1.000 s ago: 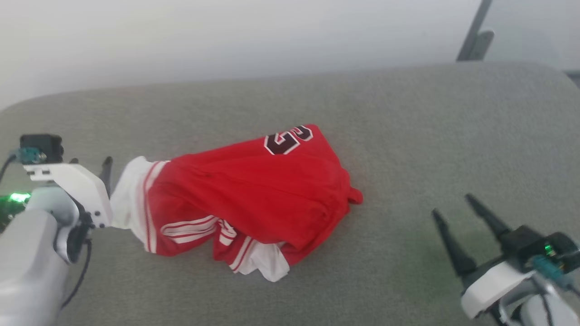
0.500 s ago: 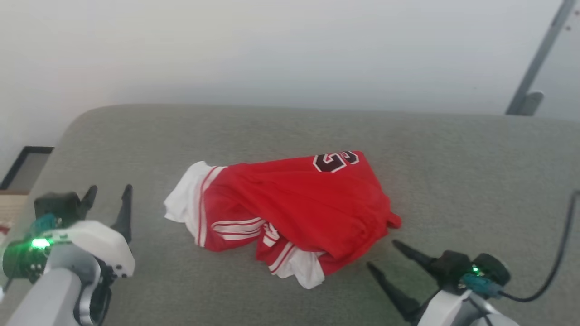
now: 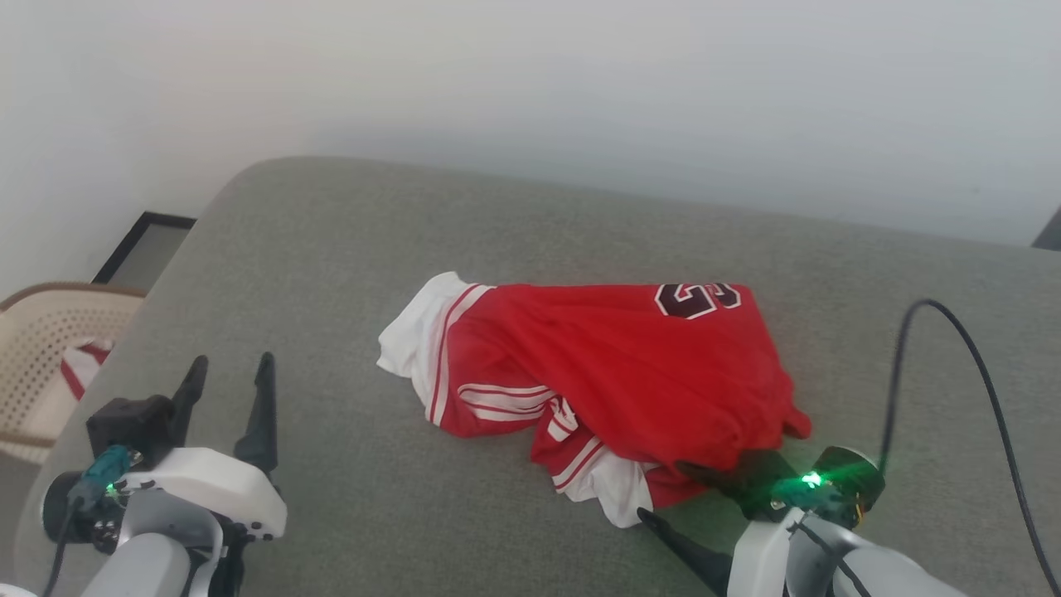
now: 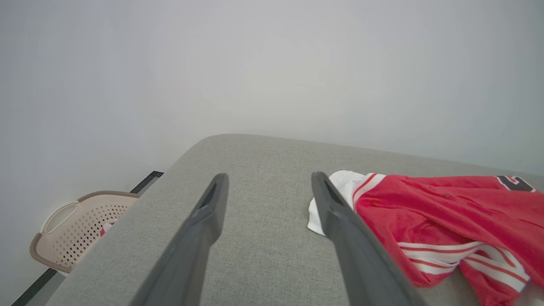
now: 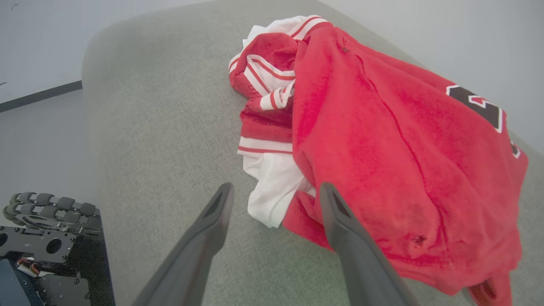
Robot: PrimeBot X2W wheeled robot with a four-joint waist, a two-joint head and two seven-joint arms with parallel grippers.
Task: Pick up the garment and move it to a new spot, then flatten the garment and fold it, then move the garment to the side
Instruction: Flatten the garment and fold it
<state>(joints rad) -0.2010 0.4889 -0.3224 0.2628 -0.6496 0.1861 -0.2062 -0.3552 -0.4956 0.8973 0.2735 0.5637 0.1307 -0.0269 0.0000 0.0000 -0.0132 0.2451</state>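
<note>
Basket (image 3: 37, 344) at 9 o'clock holds red-and-white cloth (image 3: 80, 370). Jersey (image 3: 630, 373) crumpled on cushion (image 3: 331, 249). Left hand (image 3: 232, 359) and right hand (image 5: 276, 187) wide open, empty; right at jersey's 5 o'clock edge.

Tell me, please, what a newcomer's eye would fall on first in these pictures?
The bright red jersey, crumpled in the middle of the grey cushion, its dark number at the far edge. Next, the right gripper, open at the jersey's near white corner, and the left gripper, open over bare cushion to its left.
</note>
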